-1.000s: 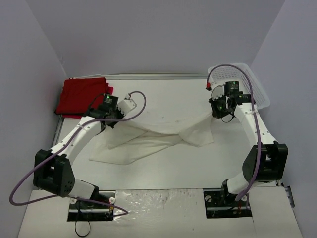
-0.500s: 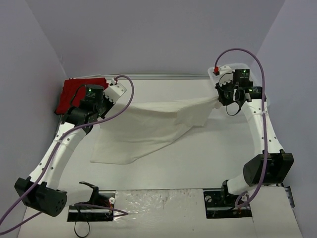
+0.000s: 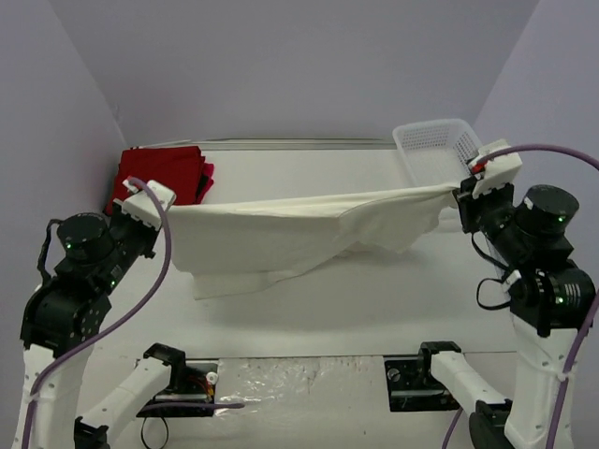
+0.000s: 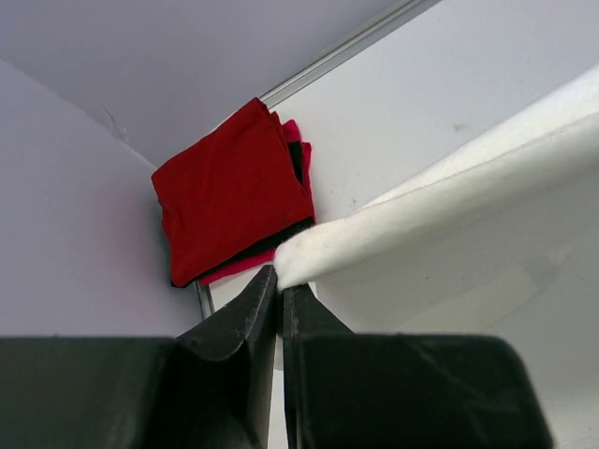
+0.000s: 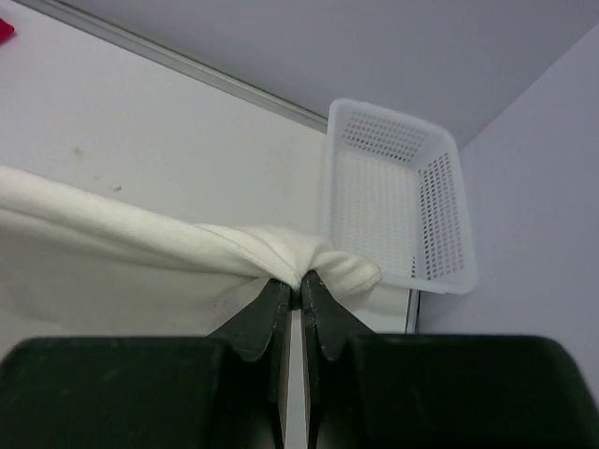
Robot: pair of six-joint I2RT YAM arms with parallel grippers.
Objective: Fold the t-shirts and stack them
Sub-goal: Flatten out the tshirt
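A cream-white t-shirt (image 3: 281, 234) hangs stretched in the air between both arms, its lower part drooping to the table. My left gripper (image 3: 168, 208) is shut on the shirt's left end (image 4: 309, 251); my right gripper (image 3: 457, 190) is shut on its right end (image 5: 281, 254), pinching a bunched edge. The tips of both grippers (image 4: 279, 273) (image 5: 299, 279) are closed tight on the cloth. Folded red t-shirts (image 3: 159, 178) lie stacked at the far left corner, also visible as a red bundle (image 4: 229, 192) in the left wrist view.
A white plastic mesh basket (image 3: 440, 150) stands at the far right corner, seen too as the basket (image 5: 393, 192) in the right wrist view. Purple-grey walls close in the table on three sides. Arm bases and cables sit at the near edge.
Both arms have risen and swung outward and nearer, pulling the cream-white t-shirt taut and lifting most of it off the table.
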